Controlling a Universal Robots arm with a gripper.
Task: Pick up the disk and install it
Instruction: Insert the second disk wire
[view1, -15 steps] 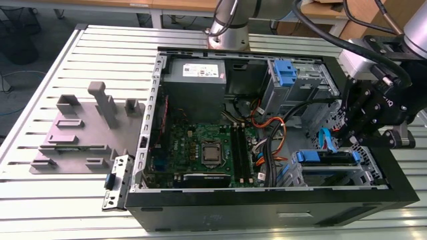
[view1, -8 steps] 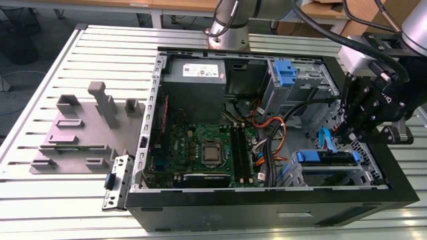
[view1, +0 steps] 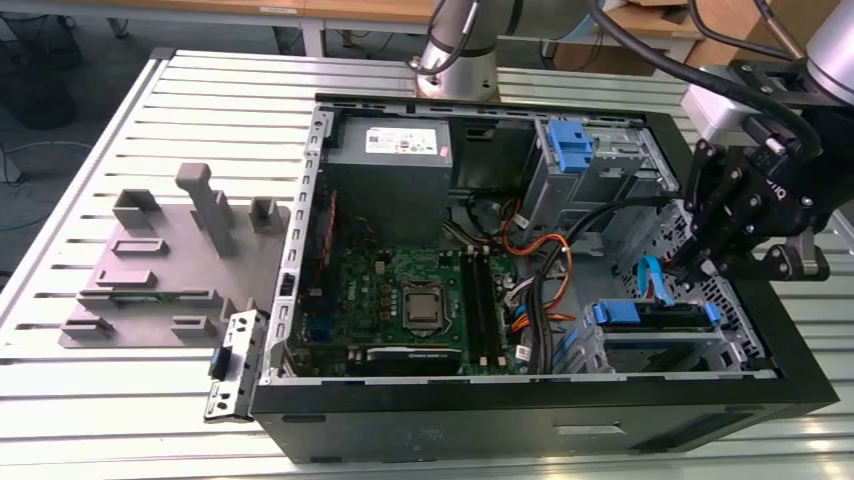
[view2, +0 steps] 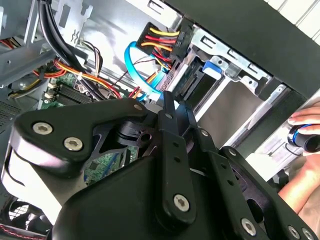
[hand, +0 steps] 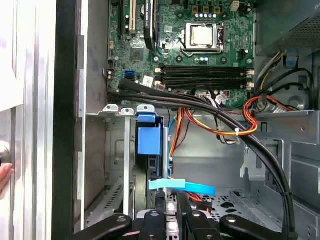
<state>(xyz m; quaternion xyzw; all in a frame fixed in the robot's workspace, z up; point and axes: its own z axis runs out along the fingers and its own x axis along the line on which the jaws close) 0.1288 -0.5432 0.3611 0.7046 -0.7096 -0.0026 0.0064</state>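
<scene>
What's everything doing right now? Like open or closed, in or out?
Case: lying on its side, open, no side cover.
Disk: slid into its bay inside the case.
Gripper: inside the case, just above the disk's bay.
Blue cable: loose, curving up beside the gripper.
Processor: bare, nothing covering it.
</scene>
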